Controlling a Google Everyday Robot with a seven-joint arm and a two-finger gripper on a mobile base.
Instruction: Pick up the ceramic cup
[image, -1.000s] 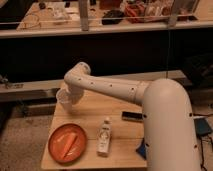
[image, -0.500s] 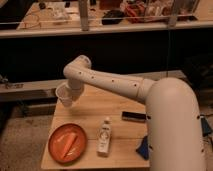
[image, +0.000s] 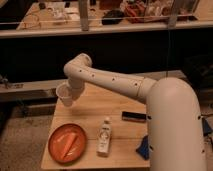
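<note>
Field notes, 1 camera view.

- I am stretching my white arm (image: 115, 82) from the right across the back of the wooden tabletop (image: 100, 107), bending it down at the far left.
- My gripper (image: 70, 95) is hanging over the tabletop's back left corner, mostly hidden behind my wrist.
- My fingers are gripping the ceramic cup (image: 63, 93). I am judging this from the cup sitting tight against the end of my arm, since little of the fingers themselves is showing.
- The cup is clear of the tabletop and tilting, with its open mouth facing up and toward the camera. It is hanging over the back left corner, above and behind the plate.
- An orange plate (image: 81, 150) is sitting at the front left corner, well below the cup, and is carrying 1 orange item (image: 65, 142). I cannot tell what that item is.
- 1 white labelled bottle (image: 104, 136) is lying on its side just right of the plate, cap pointing toward the back.
- 1 flat black object (image: 134, 116) is lying further right, next to my arm's large segment.
- Something blue (image: 144, 147) is showing at the front right, partly hidden by my arm.
</note>
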